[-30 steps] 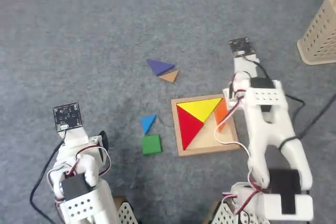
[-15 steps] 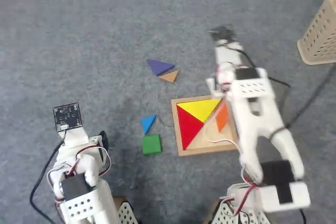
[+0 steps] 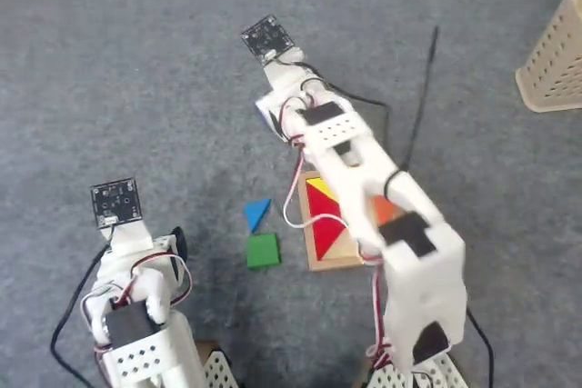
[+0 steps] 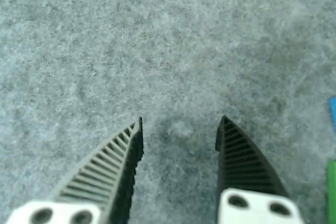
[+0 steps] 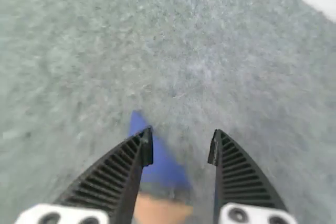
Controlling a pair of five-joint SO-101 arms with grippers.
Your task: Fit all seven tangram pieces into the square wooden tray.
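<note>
Noted: grey cloth table covering [image 3: 136, 70], fibrous, rough nap, matt. The square wooden tray [image 3: 320, 263] is pale bare wood, matt. The green square piece [image 3: 263, 250] and blue triangular piece [image 3: 257, 213] have smooth painted faces with low sheen. On the left gripper [image 4: 181, 118], fingers [image 4: 123, 153] are dark ribbed plastic, matt. The white arm shell [image 3: 414, 270] is smooth moulded plastic.

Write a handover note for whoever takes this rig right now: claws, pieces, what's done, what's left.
Right claw: open, empty, hovering over the purple triangle; the tan triangle lies right beside it.
Left claw: open, empty, over bare carpet, near the blue triangle and green square.
Done: yellow triangle, red triangle and orange piece are in the tray.
Left: purple, tan, blue and green pieces, all on the carpet outside the tray. Purple looks like the next pick.
</note>
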